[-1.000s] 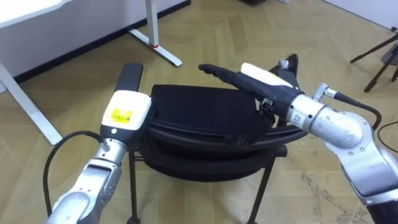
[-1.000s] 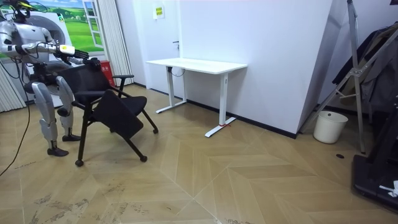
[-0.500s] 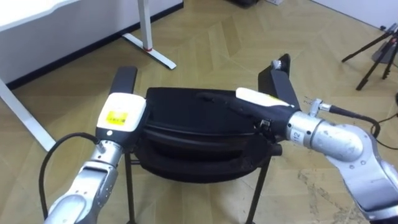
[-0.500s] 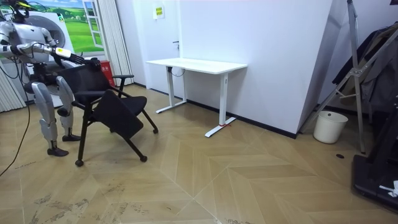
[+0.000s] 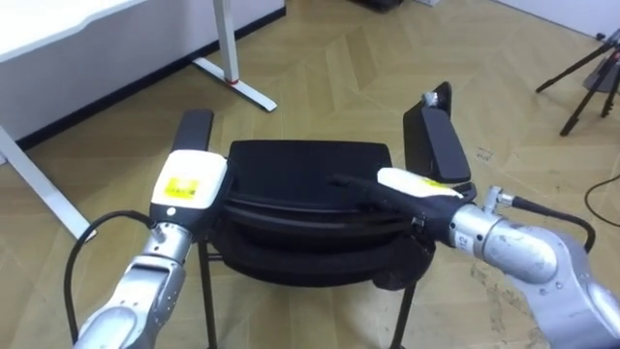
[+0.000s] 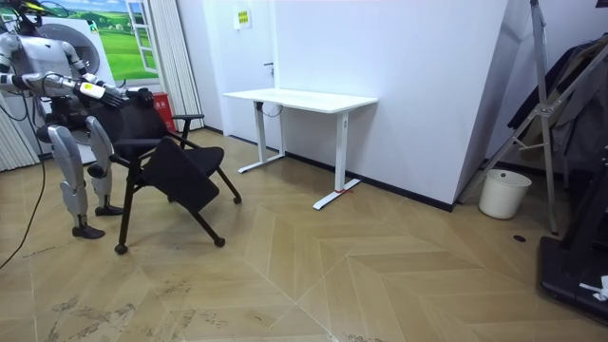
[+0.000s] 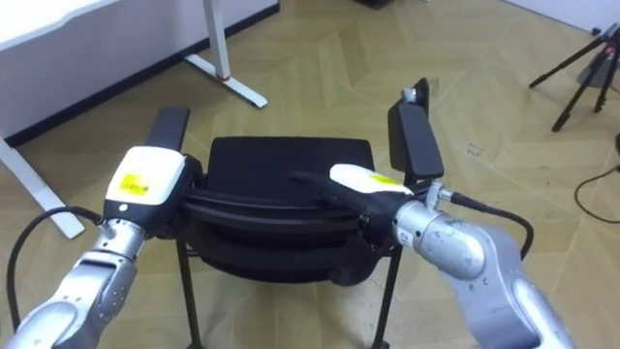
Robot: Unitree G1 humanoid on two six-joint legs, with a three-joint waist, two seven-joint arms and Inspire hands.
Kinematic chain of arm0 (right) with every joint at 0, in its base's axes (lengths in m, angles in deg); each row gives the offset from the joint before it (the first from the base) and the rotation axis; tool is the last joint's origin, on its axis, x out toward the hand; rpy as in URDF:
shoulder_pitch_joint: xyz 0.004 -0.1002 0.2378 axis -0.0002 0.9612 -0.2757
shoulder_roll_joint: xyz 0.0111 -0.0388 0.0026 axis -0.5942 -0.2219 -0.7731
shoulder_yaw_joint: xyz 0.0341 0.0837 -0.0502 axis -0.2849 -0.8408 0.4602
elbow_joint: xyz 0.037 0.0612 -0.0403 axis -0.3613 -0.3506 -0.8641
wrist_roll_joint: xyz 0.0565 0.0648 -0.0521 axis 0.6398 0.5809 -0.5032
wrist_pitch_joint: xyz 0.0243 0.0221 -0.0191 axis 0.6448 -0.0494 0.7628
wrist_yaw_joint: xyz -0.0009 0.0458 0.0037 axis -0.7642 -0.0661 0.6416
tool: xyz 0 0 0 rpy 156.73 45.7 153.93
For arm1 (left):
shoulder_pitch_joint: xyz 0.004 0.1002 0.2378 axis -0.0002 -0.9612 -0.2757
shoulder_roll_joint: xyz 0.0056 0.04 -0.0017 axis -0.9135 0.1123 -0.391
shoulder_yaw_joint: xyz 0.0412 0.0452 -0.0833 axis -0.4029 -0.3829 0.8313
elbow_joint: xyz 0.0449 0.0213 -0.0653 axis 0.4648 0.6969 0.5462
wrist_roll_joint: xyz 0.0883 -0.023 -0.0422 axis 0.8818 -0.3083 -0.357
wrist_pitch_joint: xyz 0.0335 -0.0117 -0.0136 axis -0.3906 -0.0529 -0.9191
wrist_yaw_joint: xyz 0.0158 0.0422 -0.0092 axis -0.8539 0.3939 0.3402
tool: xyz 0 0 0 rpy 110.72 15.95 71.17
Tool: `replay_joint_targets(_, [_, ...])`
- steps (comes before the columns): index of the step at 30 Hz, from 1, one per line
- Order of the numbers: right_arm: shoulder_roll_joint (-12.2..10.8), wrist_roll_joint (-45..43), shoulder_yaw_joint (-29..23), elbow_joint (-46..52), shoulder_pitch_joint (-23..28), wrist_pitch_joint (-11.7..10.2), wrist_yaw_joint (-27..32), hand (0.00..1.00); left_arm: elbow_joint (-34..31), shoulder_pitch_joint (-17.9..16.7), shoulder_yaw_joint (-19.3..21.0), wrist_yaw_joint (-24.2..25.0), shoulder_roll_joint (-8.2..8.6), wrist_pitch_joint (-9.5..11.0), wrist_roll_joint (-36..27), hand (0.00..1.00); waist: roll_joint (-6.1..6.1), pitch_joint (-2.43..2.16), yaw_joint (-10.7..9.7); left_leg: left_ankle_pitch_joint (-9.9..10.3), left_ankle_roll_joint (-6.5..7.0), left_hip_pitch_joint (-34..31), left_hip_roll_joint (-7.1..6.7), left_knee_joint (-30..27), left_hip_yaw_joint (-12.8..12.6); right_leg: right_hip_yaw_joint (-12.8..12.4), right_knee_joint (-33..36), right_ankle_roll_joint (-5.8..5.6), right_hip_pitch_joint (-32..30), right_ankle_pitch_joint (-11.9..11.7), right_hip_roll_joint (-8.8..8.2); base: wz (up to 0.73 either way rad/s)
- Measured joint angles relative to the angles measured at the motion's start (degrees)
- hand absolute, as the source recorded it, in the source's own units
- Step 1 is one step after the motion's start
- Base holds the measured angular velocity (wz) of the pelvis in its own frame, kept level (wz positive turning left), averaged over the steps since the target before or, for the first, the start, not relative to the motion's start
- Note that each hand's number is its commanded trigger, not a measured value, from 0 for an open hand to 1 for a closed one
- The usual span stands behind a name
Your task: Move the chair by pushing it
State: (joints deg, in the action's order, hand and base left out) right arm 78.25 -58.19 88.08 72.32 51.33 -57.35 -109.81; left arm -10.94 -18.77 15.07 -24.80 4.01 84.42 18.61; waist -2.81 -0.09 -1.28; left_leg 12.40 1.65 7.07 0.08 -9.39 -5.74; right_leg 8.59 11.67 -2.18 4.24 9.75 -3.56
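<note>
Chair backrest top: right hand rests flat, fingers straight; left hand at left edge, closed.

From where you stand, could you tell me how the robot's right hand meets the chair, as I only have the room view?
Observer: The right hand lies along the top edge of the chair, on its backrest, with the fingers straight and pointing toward the robot's left.
Operator: Thank you. Where is the left hand?
Observer: The left hand sits at the backrest's left end, just behind the left armrest.
Operator: And is the right hand touching the right armrest?
Observer: No, the right armrest stands apart, beyond the right wrist.
</note>
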Motion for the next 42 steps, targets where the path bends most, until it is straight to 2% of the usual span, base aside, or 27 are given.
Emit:
replay_joint_targets(6, [-3.22,-4.96,0.09,-3.69,1.9,-1.86,8.34,0.0,0.2,-0.12,-0.46,-0.81,0.32,-0.59,-0.47,1.0,0.39,0.03,-0.05,0.0,0.0,-0.23,-0.01,-0.1,0.36,0.16,0.04,0.0,-0.06,0.0,-0.01,0.0])
replay_joint_targets(7, [-3.96,-6.72,0.19,-4.95,1.88,-2.08,10.01,0.0,0.01,-0.28,-0.56,-0.73,0.36,-0.62,-0.49,1.0,0.42,-0.16,0.0,0.0,0.0,-0.4,-0.01,-0.12,0.35,0.15,0.05,0.02,-0.21,-0.01,-0.01,0.0])
replay_joint_targets(10, [-4.66,-10.54,0.37,-8.08,1.4,-2.56,14.09,0.0,-0.34,-0.33,-1.51,-0.52,0.5,-0.85,-0.67,1.0,0.82,-0.21,0.11,0.0,0.0,-0.41,-0.03,-0.08,0.32,0.11,0.05,0.0,-0.21,-0.02,-0.01,0.0])
replay_joint_targets(16, [-4.88,-13.14,2.81,-10.63,1.42,-3.48,21.74,0.0,-0.62,-0.54,-1.7,0.1,0.49,-1.6,-1.22,1.0,1.44,-0.01,-0.08,0.0,0.0,-0.45,-0.03,-0.24,0.47,0.23,0.09,0.04,-0.15,-0.12,-0.01,0.0])
replay_joint_targets(21, [-5.15,-15.46,3.88,-12.36,1.37,-3.94,25.59,0.0,-0.86,-0.56,-1.92,0.45,0.49,-2.03,-1.28,1.0,1.55,0.07,-0.32,0.02,0.03,-0.52,-0.07,-0.2,0.51,0.34,0.08,-0.05,-0.16,-0.34,-0.08,0.0])
replay_joint_targets(32, [-5.22,-26.99,7.04,-19.58,0.37,-5.23,36.91,0.0,-0.21,0.24,-2.54,0.96,0.76,-2.33,-2.13,1.0,1.78,0.21,-0.43,0.03,0.04,-0.45,-0.07,-0.04,1.1,0.87,-0.1,0.01,0.32,-0.54,-0.04,0.01])
replay_joint_targets(33, [-5.26,-28.09,7.15,-20.64,-0.07,-5.25,37.86,0.05,-0.21,0.33,-2.55,1.2,0.92,-2.32,-2.12,1.0,1.78,0.23,-0.42,0.03,0.04,-0.45,-0.07,-0.08,1.11,0.86,-0.1,0.01,0.32,-0.54,-0.04,0.0])
replay_joint_targets(34, [-5.28,-29.17,7.14,-21.48,-0.38,-5.25,38.54,0.95,-0.21,0.49,-2.55,1.63,1.12,-2.25,-2.03,1.0,1.78,0.23,-0.37,0.03,0.04,-0.46,-0.07,-0.13,1.11,0.85,-0.09,0.01,0.32,-0.54,-0.04,0.0])
replay_joint_targets(35, [-5.41,-30.11,7.15,-22.55,-0.96,-5.25,39.22,1.0,-0.2,0.64,-2.55,1.93,1.25,-2.24,-2.02,1.0,1.79,0.26,-0.37,0.03,0.04,-0.47,-0.06,-0.15,1.12,0.85,-0.07,0.01,0.33,-0.55,-0.02,0.0])
replay_joint_targets(42, [-5.48,-32.38,7.17,-28.34,-3.78,-5.05,43.46,1.0,-0.47,1.33,-3.15,3.14,1.64,-1.46,-1.75,1.0,1.63,0.44,-0.36,0.03,0.04,-0.38,-0.07,-0.18,1.18,0.81,-0.07,0.02,0.42,-0.55,-0.02,0.0])
